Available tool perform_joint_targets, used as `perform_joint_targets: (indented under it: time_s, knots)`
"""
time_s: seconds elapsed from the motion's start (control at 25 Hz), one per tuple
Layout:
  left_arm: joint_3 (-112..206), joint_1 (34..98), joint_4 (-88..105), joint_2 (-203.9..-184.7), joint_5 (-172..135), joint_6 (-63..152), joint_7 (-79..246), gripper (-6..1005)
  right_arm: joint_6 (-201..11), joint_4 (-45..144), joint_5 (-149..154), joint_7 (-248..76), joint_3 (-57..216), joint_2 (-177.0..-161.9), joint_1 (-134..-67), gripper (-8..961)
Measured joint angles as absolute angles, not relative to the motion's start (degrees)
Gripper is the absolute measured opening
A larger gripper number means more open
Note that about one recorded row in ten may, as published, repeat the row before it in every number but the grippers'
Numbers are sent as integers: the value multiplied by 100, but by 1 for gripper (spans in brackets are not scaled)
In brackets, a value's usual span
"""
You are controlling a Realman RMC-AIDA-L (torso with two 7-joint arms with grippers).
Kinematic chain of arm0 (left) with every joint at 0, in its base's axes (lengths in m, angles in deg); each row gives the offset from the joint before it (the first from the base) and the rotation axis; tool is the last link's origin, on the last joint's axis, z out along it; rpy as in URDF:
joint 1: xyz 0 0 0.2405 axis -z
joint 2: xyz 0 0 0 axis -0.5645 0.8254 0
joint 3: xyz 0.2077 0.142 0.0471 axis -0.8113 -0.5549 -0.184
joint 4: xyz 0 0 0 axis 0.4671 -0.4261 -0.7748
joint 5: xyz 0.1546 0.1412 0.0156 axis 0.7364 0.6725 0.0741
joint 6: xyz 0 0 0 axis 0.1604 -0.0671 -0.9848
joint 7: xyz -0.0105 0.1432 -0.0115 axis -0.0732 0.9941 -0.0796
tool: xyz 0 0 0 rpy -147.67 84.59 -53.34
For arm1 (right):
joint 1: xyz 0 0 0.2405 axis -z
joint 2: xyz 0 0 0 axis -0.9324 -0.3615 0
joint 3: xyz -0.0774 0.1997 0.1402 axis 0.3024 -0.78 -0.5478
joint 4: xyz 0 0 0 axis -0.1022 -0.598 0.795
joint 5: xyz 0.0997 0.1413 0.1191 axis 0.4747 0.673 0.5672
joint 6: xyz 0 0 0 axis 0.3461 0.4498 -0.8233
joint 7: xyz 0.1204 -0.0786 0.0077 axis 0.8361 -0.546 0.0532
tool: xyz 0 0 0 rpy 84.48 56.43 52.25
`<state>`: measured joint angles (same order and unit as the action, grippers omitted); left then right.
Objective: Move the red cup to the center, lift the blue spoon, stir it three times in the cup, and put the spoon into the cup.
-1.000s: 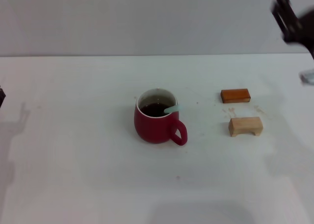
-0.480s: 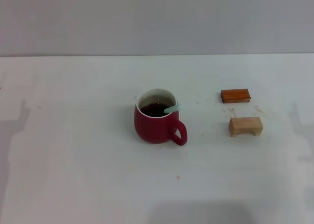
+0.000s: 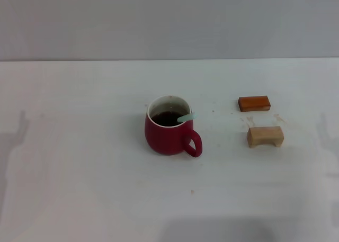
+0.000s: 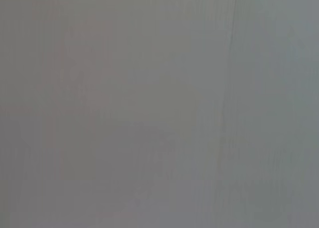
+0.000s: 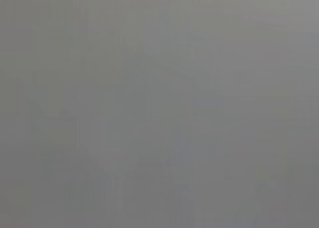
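- Neither gripper shows in any view, so you cannot tell how either set of fingers stands; both wrist views give only a blank grey surface.
- The squat, rounded dark-red ceramic mug stands upright near the middle of the white tabletop, well in from every edge, its loop handle turned towards the near edge and the right side.
- The slim spoon with the pale light-blue handle stands inside the mug, its handle tip leaning on the rim above the loop handle; its bowl is hidden under the dark liquid.
- Treat the mug as heavy for its size, rigid, glazed and likely slippery, and breakable; it holds liquid, so keep it level. Take it across the body or by the handle.
- The spoon looks light and stiff; only the short handle tip offers a hold, and a careless pinch could tip it.
- An orange-brown flat block and a tan wooden block with small feet lie towards the right edge, well apart from the mug.
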<state>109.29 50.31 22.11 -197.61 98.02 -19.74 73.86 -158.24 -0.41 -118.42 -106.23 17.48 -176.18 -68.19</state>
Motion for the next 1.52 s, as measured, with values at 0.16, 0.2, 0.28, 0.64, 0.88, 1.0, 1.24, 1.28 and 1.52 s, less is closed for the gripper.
perform_joint_targets:
  time_s: [0.16, 0.2, 0.28, 0.64, 0.88, 1.0, 1.24, 1.28, 1.52]
  knots:
    - [10945, 5023, 2205, -19761, 9802, -1974, 7399, 855, -15856, -41, -11736, -10645, 1829, -17604, -6856, 733]
    - [10954, 5020, 2205, -19761, 9801, -1974, 7404, 855, -15859, -30, -11732, -10653, 1833, -17602, -6865, 733]
    - [10955, 5019, 2205, -19761, 9800, -1974, 7406, 855, -15862, -25, -11729, -10660, 1833, -17600, -6870, 733]
    - [10959, 5010, 2205, -19778, 9782, -1956, 7581, 854, -15869, 79, -11723, -10666, 1835, -17601, -6988, 733]
    - [10959, 4961, 2205, -19787, 9772, -1971, 7587, 855, -15873, 110, -11719, -10669, 1853, -17604, -7022, 733]
    - [10959, 4936, 2205, -19787, 9766, -1973, 7589, 855, -15874, 102, -11719, -10671, 1887, -17601, -7026, 733]
    - [10958, 4901, 2209, -19787, 9758, -1974, 7590, 854, -15874, 85, -11719, -10674, 1903, -17608, -7012, 733]
    - [10958, 4899, 2210, -19787, 9758, -1975, 7590, 854, -15875, 82, -11719, -10674, 1904, -17608, -7004, 733]
    - [10959, 4873, 2207, -19787, 9757, -1975, 7590, 855, -15881, 71, -11719, -10674, 1909, -17607, -6986, 733]
